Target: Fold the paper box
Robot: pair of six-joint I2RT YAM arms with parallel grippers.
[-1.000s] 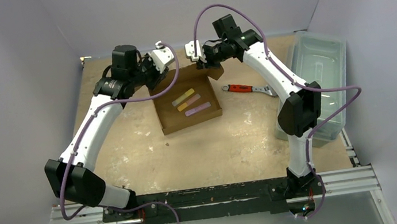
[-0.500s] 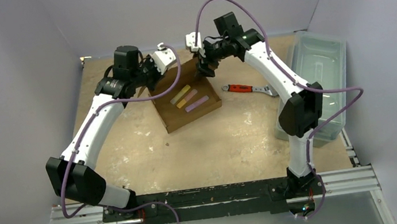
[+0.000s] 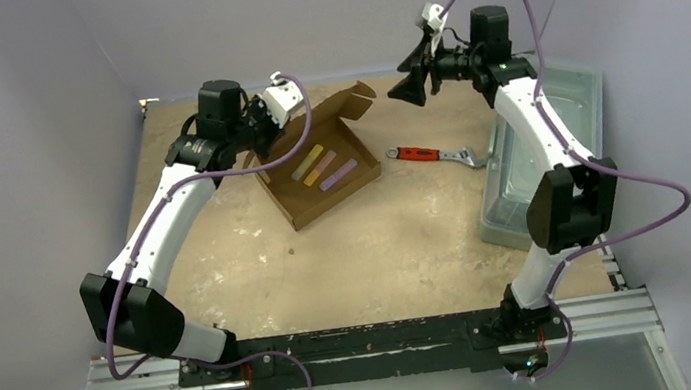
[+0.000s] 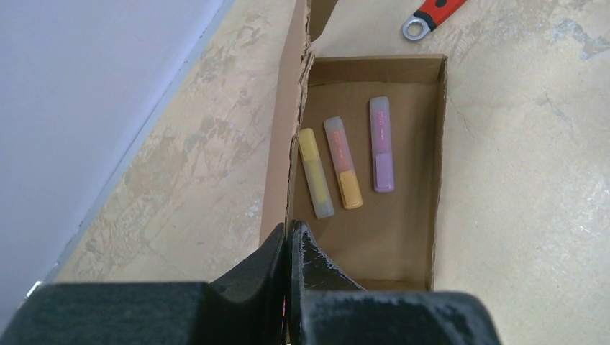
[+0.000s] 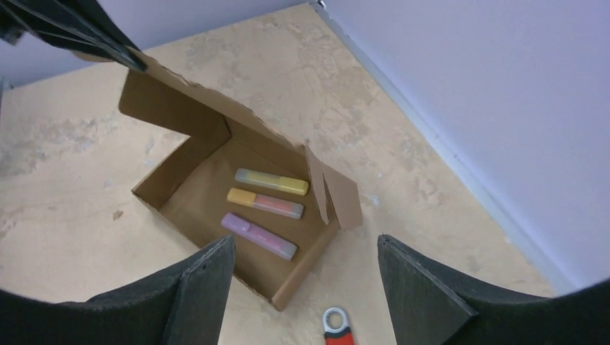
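The paper box [image 3: 310,202] lies open on the table, a shallow brown cardboard tray with its lid flap [image 3: 342,106] standing up at the far side. Yellow [image 3: 307,158], orange [image 3: 321,166] and purple [image 3: 339,174] highlighters lie inside. My left gripper [image 3: 261,137] is shut on the left end of the box's raised lid; in the left wrist view its fingertips [image 4: 290,231] pinch the lid's edge [image 4: 288,144]. My right gripper [image 3: 405,89] hangs open above the table, right of the lid and touching nothing. In the right wrist view the box [image 5: 194,194] lies below the open gripper [image 5: 305,243].
A red-handled wrench [image 3: 432,155] lies on the table right of the box, also visible from both wrists as the wrench [image 4: 431,14] and the wrench [image 5: 337,327]. A translucent grey-green bin [image 3: 568,75] stands along the right edge. Walls close in on the left, back and right.
My right gripper let go of the lid flap, opened and swung up and to the right. The lid stayed open. My left gripper closed on the box's lid, and the box turned slightly.
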